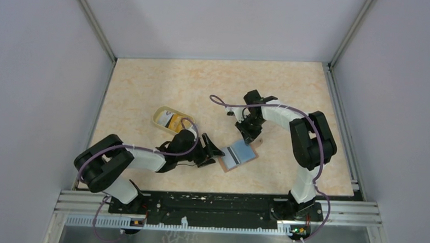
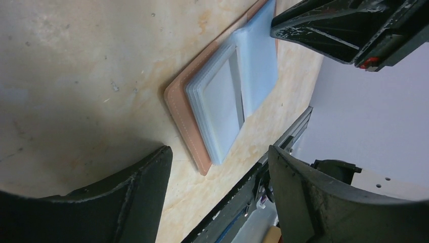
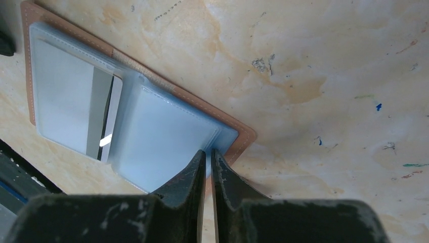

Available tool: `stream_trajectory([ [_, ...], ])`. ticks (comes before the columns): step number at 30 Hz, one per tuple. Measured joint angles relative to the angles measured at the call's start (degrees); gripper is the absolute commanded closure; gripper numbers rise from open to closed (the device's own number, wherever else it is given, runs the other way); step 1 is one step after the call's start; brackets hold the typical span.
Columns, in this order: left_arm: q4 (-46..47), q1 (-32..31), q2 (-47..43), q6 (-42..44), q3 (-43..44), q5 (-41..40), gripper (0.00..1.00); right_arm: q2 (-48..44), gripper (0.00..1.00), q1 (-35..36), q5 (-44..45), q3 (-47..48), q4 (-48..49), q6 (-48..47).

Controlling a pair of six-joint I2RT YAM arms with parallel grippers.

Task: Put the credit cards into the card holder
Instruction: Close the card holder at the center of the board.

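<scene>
A beige, marbled bench fills the floor of a booth with 3 plain grey-lilac walls and silver metal posts in the far corners. A translucent yellowish tray stands left of centre. Close up, the bench shows a grey smudge and a blue fleck.

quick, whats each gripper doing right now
Left gripper: open, empty.
Right gripper: shut, tips at the card holder edge; whether it pinches it cannot be told.
</scene>
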Motion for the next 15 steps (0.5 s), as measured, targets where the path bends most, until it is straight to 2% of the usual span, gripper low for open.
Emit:
stream_trajectory([
  [4,5.4,0.0,2.6,-0.3,-0.3,0.7,0.21,0.5,0.91,0.0,0.1,0.5,-0.5,0.3],
  [15,37.4,0.0,13.1,0.1,-8.9,3.9,0.27,0.7,0.91,0.0,0.0,0.8,-0.9,0.4],
])
